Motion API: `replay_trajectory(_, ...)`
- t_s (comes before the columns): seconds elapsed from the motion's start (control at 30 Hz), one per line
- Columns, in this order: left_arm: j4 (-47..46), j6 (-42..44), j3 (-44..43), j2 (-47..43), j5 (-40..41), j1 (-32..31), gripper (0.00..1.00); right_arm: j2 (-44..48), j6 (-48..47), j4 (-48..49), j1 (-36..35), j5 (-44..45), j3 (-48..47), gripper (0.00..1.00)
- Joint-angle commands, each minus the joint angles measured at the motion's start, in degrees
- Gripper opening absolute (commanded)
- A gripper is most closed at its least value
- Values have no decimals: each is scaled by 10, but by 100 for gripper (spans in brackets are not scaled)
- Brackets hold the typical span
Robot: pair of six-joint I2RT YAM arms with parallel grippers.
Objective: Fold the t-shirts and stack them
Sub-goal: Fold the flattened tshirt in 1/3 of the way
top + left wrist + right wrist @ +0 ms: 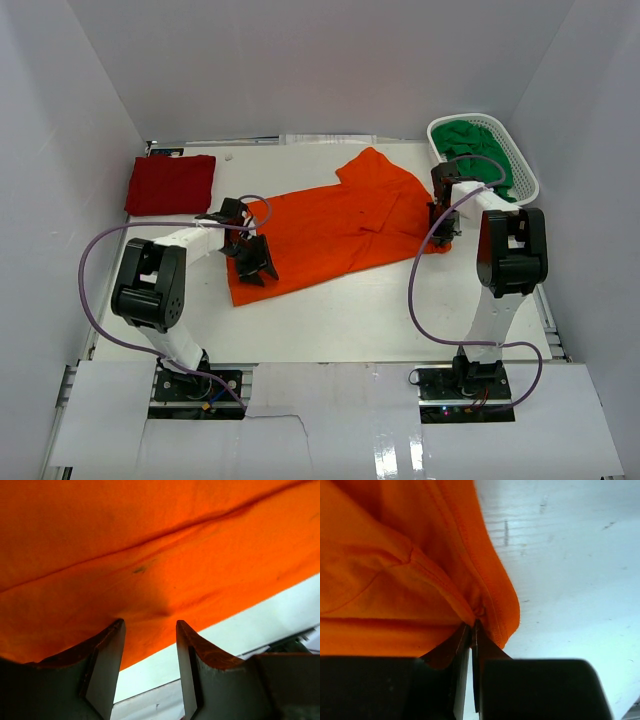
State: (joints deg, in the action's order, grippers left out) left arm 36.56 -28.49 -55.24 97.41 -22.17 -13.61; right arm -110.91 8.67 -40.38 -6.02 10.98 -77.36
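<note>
The bright orange t-shirt lies spread and rumpled across the middle of the table. My left gripper is at its near left edge, open, with both fingertips against the orange cloth and nothing pinched between them. My right gripper is at the shirt's right end, shut on a bunched bit of stitched hem of the orange shirt. A dark red t-shirt lies folded at the far left. A green t-shirt sits in the basket.
The white mesh basket stands at the far right corner. White walls close in the table on three sides. Purple cables loop beside both arms. Bare white table lies right of the gripped hem and along the near edge.
</note>
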Motion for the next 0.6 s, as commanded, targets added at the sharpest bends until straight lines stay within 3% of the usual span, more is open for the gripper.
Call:
replay_trajectory(0.0, 68, 48, -21, 14, 147, 3, 57, -7, 8, -27, 6, 80, -6, 8)
replay_trajectory(0.13, 84, 77, -41, 23, 207, 3, 57, -9, 8, -41, 6, 98, -2, 8)
replay_trajectory(0.27, 89, 79, -45, 31, 210, 4, 57, -7, 9, -65, 6, 111, 1, 9)
replay_trajectory(0.33, 84, 77, -43, 33, 202, 4, 57, 0, 14, -76, 6, 117, 1, 19)
replay_trajectory(0.37, 84, 77, -43, 32, 198, 4, 57, 11, 16, -76, 4, 120, 0, 35)
replay_trajectory(0.47, 84, 79, -43, 30, 207, 3, 57, 36, 22, -76, 3, 120, -16, 59)
replay_trajectory(0.57, 88, 80, -43, 24, 213, 4, 57, 67, 25, -93, -3, 96, -50, 63)
